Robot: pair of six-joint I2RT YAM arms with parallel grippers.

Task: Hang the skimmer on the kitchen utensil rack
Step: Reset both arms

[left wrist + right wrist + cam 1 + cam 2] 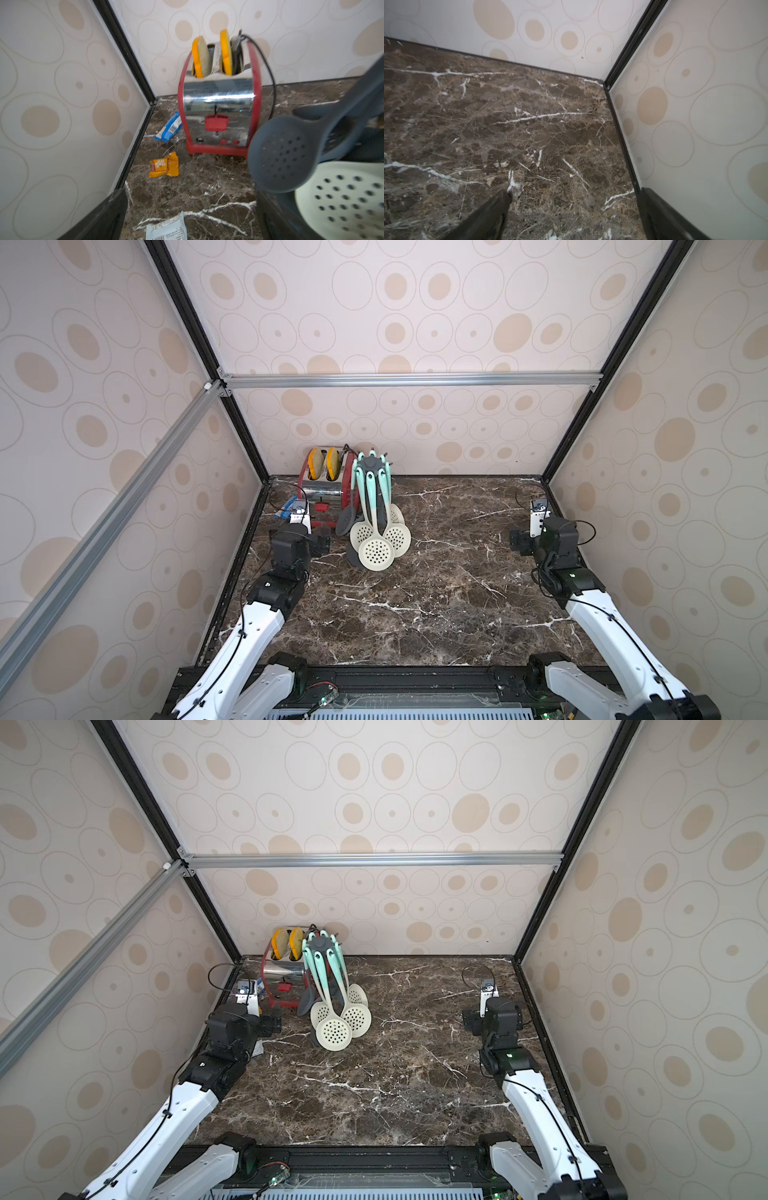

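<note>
The kitchen utensil rack (371,464) (323,944), dark grey with a hook crown, stands at the back left of the marble table. Several skimmers hang from it, cream heads (376,553) (333,1034) on mint handles and a dark grey skimmer (345,520) (284,155). I cannot tell which is the task's skimmer. No skimmer lies on the table. My left gripper (301,526) (191,218) is open and empty just left of the rack, one finger beside a cream head (345,203). My right gripper (542,522) (577,207) is open and empty at the far right, by the wall.
A red and chrome toaster (328,485) (218,116) holding two orange-rimmed slices stands left of the rack, its black cord trailing. Blue (169,126), orange (165,165) and white (166,228) snack wrappers lie by the left wall. Patterned walls enclose the table on three sides.
</note>
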